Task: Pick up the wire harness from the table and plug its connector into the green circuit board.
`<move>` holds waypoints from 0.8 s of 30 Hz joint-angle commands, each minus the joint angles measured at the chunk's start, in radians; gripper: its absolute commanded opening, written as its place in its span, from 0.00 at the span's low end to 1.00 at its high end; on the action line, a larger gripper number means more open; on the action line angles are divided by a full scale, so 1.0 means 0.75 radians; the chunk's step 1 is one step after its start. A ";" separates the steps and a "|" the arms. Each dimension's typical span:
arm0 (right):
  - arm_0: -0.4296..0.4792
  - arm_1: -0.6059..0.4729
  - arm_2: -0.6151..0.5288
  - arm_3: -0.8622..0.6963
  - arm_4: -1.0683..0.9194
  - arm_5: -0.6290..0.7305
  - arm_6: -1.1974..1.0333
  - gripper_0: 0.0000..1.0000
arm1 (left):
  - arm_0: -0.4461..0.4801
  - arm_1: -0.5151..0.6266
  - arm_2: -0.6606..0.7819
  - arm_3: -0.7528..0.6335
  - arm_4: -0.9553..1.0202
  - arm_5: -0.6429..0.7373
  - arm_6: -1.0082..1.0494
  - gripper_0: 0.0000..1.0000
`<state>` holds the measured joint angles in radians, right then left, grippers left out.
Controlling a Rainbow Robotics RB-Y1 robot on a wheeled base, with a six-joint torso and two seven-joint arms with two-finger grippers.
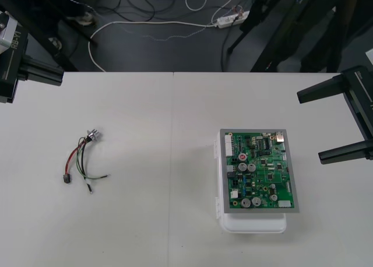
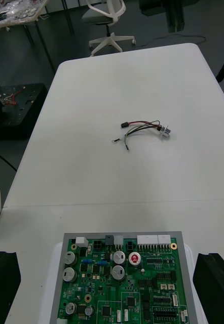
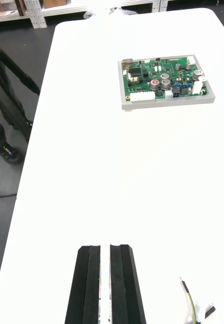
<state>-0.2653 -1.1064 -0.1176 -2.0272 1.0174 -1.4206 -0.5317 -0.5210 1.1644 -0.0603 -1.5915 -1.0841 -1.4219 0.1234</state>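
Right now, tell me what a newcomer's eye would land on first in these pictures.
The green circuit board on its white base stands out on the right side of the table, by the open right gripper. The wire harness lies loose on the left side, apart from the board, with the shut left gripper at the left edge.

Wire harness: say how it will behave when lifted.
Probably floppy: the wire harness is thin wires splayed loosely on the table, so free ends should dangle. Its round metal socket likely outweighs the small black plug, and might roll.
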 commanded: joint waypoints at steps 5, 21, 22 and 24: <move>-0.029 0.007 -0.044 -0.007 -0.015 0.006 -0.054 1.00 | 0.009 0.053 0.035 -0.028 0.022 -0.047 -0.040 0.05; -0.029 0.007 -0.044 -0.007 -0.015 0.006 -0.054 1.00 | 0.009 0.053 0.035 -0.028 0.022 -0.047 -0.040 0.06; -0.029 0.007 -0.044 -0.007 -0.015 0.006 -0.054 1.00 | 0.009 0.053 0.035 -0.028 0.022 -0.047 -0.040 0.06; -0.029 0.007 -0.044 -0.007 -0.015 0.006 -0.054 1.00 | 0.009 0.053 0.035 -0.028 0.022 -0.047 -0.040 0.06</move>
<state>-0.2653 -1.1064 -0.1176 -2.0272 1.0174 -1.4206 -0.5317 -0.5210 1.1644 -0.0603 -1.5915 -1.0841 -1.4219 0.1234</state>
